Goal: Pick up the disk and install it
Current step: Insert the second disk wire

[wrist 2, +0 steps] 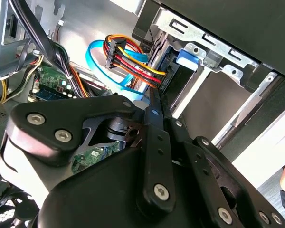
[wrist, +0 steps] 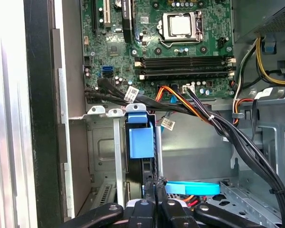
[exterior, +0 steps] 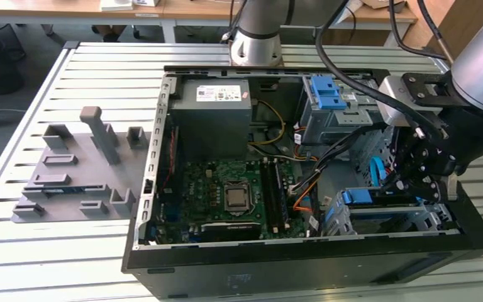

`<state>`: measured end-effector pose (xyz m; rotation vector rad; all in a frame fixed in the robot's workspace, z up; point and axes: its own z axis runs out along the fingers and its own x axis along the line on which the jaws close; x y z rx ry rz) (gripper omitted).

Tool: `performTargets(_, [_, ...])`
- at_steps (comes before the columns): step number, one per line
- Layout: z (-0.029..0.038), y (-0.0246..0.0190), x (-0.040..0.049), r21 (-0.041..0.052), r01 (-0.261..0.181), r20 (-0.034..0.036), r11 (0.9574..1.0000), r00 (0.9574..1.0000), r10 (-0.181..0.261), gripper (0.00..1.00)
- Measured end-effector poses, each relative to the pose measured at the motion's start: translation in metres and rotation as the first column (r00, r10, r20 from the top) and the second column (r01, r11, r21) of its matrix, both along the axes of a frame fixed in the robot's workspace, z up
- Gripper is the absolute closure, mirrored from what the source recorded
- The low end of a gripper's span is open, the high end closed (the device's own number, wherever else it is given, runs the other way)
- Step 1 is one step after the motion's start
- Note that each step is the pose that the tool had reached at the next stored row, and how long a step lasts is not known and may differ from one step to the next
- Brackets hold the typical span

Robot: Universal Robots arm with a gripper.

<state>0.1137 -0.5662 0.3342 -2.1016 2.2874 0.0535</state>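
The disk (wrist: 140, 138) stands edge-on in the metal drive cage (wrist: 100, 142) at the case's front corner, its blue carrier tab facing up. In the exterior view the disk (exterior: 361, 196) lies at the case's lower right, just below my gripper (exterior: 407, 184). In both wrist views the two black fingers are pressed together, with nothing between them. In the first wrist view my gripper (wrist: 156, 189) rests against the disk's end by the cable plugs. In the second wrist view my gripper (wrist 2: 156, 97) ends just short of the disk (wrist 2: 186, 58) and the coloured power plug (wrist 2: 133, 59).
The open computer case (exterior: 309, 264) lies on a slatted table. Inside are a grey power-supply box (exterior: 216, 104), the motherboard (exterior: 233, 189) and a light-blue latch piece (exterior: 329, 94). Black cable bundles (wrist: 194, 111) and a blue flat cable (wrist: 192, 188) cross near the cage. A grey fixture plate (exterior: 73, 170) lies at the exterior view's left.
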Motion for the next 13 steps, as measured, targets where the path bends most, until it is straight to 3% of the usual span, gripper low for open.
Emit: performTargets(13, [0.0083,0.0000,0.0000,0.0008,0.000,0.0000,1.0000,1.0000,0.000,0.85])
